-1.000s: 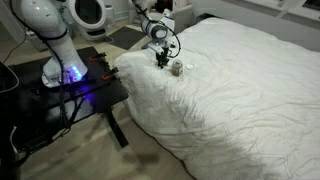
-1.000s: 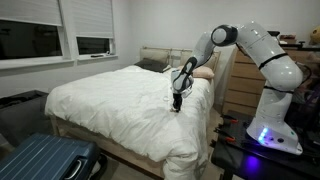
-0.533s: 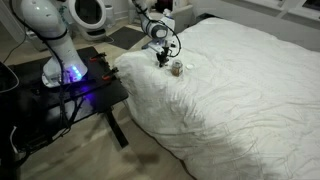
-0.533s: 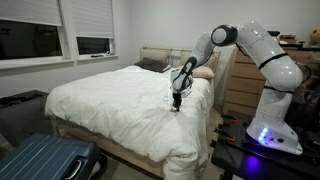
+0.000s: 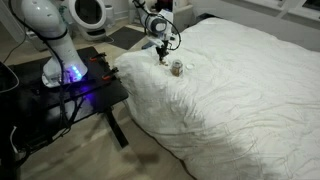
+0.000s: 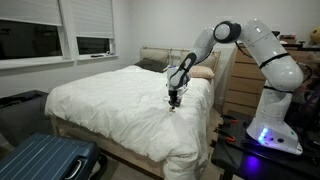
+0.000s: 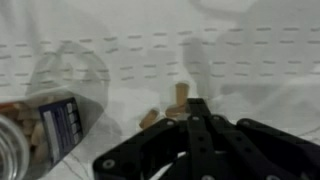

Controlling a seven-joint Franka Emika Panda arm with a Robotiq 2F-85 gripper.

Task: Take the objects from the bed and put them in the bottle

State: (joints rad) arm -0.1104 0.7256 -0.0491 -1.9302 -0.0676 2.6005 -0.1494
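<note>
White, rumpled duvet covers the bed (image 5: 240, 90) that fills most of both exterior views, with windows and a headboard behind it. We see the white arm (image 6: 250, 40) reach over from its base on a black counter (image 5: 95, 85) at the bedside. Its end effector (image 5: 161, 60) points down just above the duvet near the bed's edge.

In an exterior view the bottle (image 5: 177, 68) stands on the duvet just beside the end effector, at about 4 o'clock from it.

In the wrist view the end effector (image 7: 196, 106) comes in from the bottom with its fingers clenched together. One pale bit (image 7: 180, 96) stands at their tip, at about 11 o'clock. We cannot tell whether it is pinched or only lies beside them. A second pale bit (image 7: 149, 119) lies on the duvet at about 8 o'clock from the tips. The bottle (image 7: 45, 125) sits further out at 9 o'clock, with pale pieces inside it.
</note>
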